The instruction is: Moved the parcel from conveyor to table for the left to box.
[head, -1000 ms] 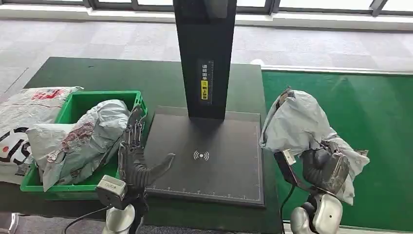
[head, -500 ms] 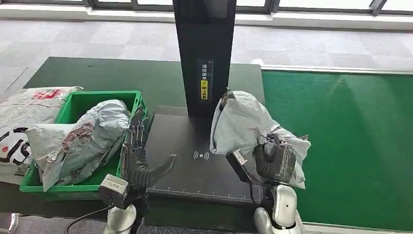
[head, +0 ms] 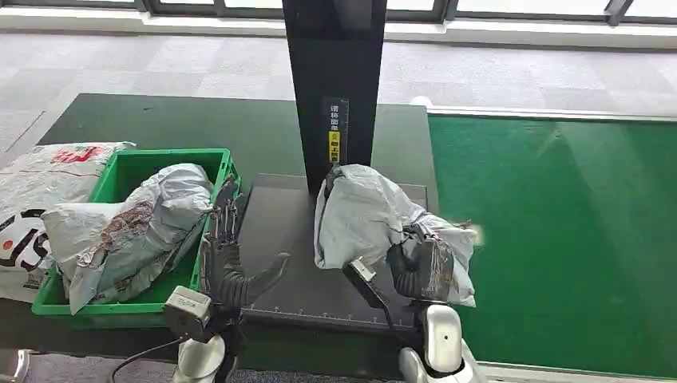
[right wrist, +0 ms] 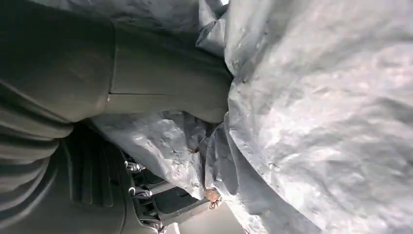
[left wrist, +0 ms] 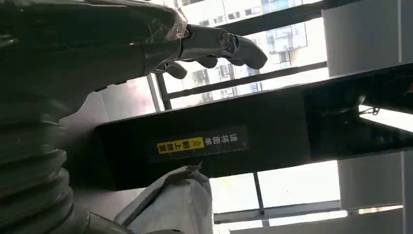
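My right hand (head: 421, 267) grips a crumpled grey plastic parcel (head: 367, 215) and holds it over the right part of the black scanner plate (head: 279, 239). The right wrist view shows the thumb (right wrist: 165, 92) pressed into the grey parcel (right wrist: 316, 122). My left hand (head: 227, 259) stands open at the plate's left edge, fingers pointing up, beside the green box (head: 120, 171). In the left wrist view the fingers (left wrist: 219, 44) are spread in the air, with the parcel's tip (left wrist: 180, 200) in front of the black post (left wrist: 243, 141).
Another grey parcel (head: 136, 223) lies in the green box. A white printed sack (head: 32, 199) lies left of the box. The black scanner post (head: 335, 88) rises behind the plate. The green conveyor (head: 559, 239) runs along the right side.
My right hand has carried the grey parcel leftward, from over the green conveyor to over the scanner plate. The left hand has stayed in place.
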`<state>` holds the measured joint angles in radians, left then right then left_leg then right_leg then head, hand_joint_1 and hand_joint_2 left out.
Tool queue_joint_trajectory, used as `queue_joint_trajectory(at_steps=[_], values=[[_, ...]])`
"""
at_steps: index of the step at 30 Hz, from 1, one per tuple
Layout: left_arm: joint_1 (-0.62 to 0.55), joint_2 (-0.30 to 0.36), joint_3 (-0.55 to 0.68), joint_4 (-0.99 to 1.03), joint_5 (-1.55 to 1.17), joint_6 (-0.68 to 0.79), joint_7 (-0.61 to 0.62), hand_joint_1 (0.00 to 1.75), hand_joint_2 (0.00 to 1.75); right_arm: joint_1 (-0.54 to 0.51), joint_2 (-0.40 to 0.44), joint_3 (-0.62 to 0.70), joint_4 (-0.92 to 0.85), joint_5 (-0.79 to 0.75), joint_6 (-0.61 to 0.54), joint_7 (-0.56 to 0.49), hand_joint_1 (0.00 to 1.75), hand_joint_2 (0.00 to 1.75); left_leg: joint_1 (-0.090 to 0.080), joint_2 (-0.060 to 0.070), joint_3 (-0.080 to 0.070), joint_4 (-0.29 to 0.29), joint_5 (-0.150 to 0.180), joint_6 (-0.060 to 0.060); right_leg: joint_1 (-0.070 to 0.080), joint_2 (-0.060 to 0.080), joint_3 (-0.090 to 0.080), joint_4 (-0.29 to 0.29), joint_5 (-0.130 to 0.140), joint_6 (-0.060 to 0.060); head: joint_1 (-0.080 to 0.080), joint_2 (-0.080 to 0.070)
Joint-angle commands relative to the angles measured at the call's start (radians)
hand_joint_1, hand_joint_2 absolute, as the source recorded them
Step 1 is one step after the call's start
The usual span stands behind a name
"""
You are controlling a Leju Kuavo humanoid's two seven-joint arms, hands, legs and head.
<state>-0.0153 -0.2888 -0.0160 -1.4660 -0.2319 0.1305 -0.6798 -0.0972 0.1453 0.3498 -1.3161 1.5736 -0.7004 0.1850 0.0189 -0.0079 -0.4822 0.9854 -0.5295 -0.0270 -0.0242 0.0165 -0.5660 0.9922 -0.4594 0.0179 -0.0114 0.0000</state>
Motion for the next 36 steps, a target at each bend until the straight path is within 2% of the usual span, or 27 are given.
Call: queue_joint_trajectory(at_steps=[1, 2, 4, 6, 15, 18, 19, 21, 23, 25, 26, 28, 32, 33, 36], values=[[-0.039, 0.012, -0.049, 0.082, 0.012, 0.016, 0.002, 0.00, 1.75, -0.087, 0.017, 0.001, 0.181, -0.003, 0.002, -0.078, 1.54, 1.75, 0.000, 0.000, 0.001, -0.002, 0.001, 0.001, 0.000, -0.001, 0.001, -0.002, 0.001, -0.001, 0.000, 0.000], [-0.042, 0.013, -0.052, 0.085, 0.012, 0.017, 0.002, 0.00, 1.75, -0.094, 0.027, -0.005, 0.205, -0.003, 0.002, -0.091, 0.00, 1.75, 0.000, 0.000, 0.001, -0.001, 0.001, 0.001, 0.000, -0.001, 0.001, -0.001, 0.000, -0.001, 0.000, 0.000], [-0.053, 0.014, -0.060, 0.096, 0.015, 0.025, 0.001, 0.00, 1.75, -0.124, 0.062, -0.035, 0.299, -0.007, 0.002, -0.142, 0.00, 1.75, 0.000, 0.001, 0.001, -0.002, 0.001, 0.001, 0.000, -0.001, 0.001, -0.002, 0.001, -0.001, 0.000, 0.000], [-0.061, 0.012, -0.060, 0.095, 0.015, 0.031, 0.002, 0.00, 1.75, -0.144, 0.072, -0.037, 0.340, -0.003, 0.002, -0.145, 0.00, 1.75, 0.000, 0.001, 0.001, -0.002, 0.001, 0.001, 0.000, -0.001, 0.001, -0.002, 0.001, -0.001, 0.000, 0.000], [-0.067, 0.015, -0.057, 0.090, 0.016, 0.039, 0.008, 0.00, 1.75, -0.144, 0.078, -0.036, 0.338, -0.003, 0.002, -0.149, 0.00, 1.75, 0.000, 0.000, 0.001, -0.001, 0.001, 0.001, 0.001, -0.002, 0.000, -0.001, 0.001, -0.002, 0.000, 0.000], [-0.057, 0.018, -0.053, 0.086, 0.021, 0.052, 0.007, 0.00, 1.75, -0.132, 0.079, -0.053, 0.289, -0.003, 0.002, -0.168, 0.00, 1.75, 0.000, 0.000, 0.001, -0.002, 0.001, 0.002, 0.000, -0.002, 0.001, -0.002, 0.001, -0.002, 0.000, 0.000], [-0.056, 0.017, -0.052, 0.083, 0.021, 0.055, 0.007, 0.00, 1.75, -0.129, 0.081, -0.058, 0.281, -0.003, 0.002, -0.174, 0.00, 0.00, 0.000, 0.000, 0.001, -0.001, 0.001, 0.001, 0.000, -0.002, 0.000, -0.001, 0.001, -0.001, 0.000, 0.000], [-0.052, 0.016, -0.051, 0.075, 0.020, 0.061, 0.007, 0.00, 1.75, -0.113, 0.089, -0.075, 0.233, -0.024, 0.002, -0.210, 0.00, 0.00, -0.001, 0.000, 0.000, -0.001, 0.001, 0.001, 0.000, -0.002, 0.000, -0.001, 0.001, -0.001, 0.000, 0.000], [-0.047, 0.015, -0.049, 0.066, 0.018, 0.068, 0.009, 0.00, 1.75, -0.089, 0.104, -0.104, 0.175, -0.112, 0.002, -0.305, 0.00, 0.00, 0.000, -0.001, 0.000, -0.001, 0.001, 0.001, 0.000, -0.003, 0.000, -0.001, 0.001, -0.002, 0.000, 0.000], [-0.040, 0.014, -0.047, 0.056, 0.016, 0.073, 0.010, 0.00, 1.75, -0.056, 0.135, -0.163, 0.116, -0.227, 0.002, -0.452, 0.00, 0.00, 0.000, -0.002, -0.001, -0.001, 0.001, 0.001, 0.000, -0.003, -0.001, 0.000, 0.000, -0.002, 0.000, 0.000], [-0.036, 0.012, -0.045, 0.052, 0.009, 0.083, 0.013, 0.00, 1.75, -0.033, 0.169, -0.213, 0.067, -0.354, 0.002, -0.602, 0.00, 0.00, 0.000, -0.002, 0.000, -0.001, 0.001, 0.002, 0.000, -0.005, 0.000, -0.001, 0.000, -0.002, 0.000, 0.000], [-0.034, 0.009, -0.045, 0.049, -0.001, 0.097, 0.016, 0.00, 1.75, 0.016, 0.204, -0.288, -0.036, -0.457, 0.002, -0.765, 0.00, 0.00, 0.000, -0.002, 0.000, -0.001, 0.001, 0.002, 0.000, -0.004, 0.000, -0.001, 0.000, -0.002, 0.000, 0.000], [-0.050, 0.008, -0.061, 0.071, -0.058, 0.126, 0.042, 0.00, 1.75, 0.092, 0.204, -0.333, -0.333, -0.590, 0.002, -0.873, 0.00, 0.00, -0.001, -0.005, -0.003, 0.001, 0.001, 0.001, 0.000, -0.007, -0.002, 0.001, -0.001, -0.001, 0.000, 0.000], [-0.050, 0.008, -0.061, 0.071, -0.058, 0.126, 0.042, 0.00, 1.75, 0.092, 0.204, -0.333, -0.333, -0.590, 0.002, -0.873, 0.00, 0.00, -0.001, -0.008, -0.003, 0.001, 0.001, 0.002, 0.000, -0.010, -0.001, 0.001, -0.002, -0.002, 0.000, 0.000], [-0.061, 0.006, -0.069, 0.088, -0.069, 0.128, 0.047, 0.00, 1.75, 0.106, 0.204, -0.330, -0.366, -0.594, 0.002, -0.874, 0.00, 0.00, -0.001, -0.004, -0.001, -0.001, 0.001, 0.002, 0.000, -0.006, 0.000, -0.001, 0.000, -0.001, 0.000, 0.000]])
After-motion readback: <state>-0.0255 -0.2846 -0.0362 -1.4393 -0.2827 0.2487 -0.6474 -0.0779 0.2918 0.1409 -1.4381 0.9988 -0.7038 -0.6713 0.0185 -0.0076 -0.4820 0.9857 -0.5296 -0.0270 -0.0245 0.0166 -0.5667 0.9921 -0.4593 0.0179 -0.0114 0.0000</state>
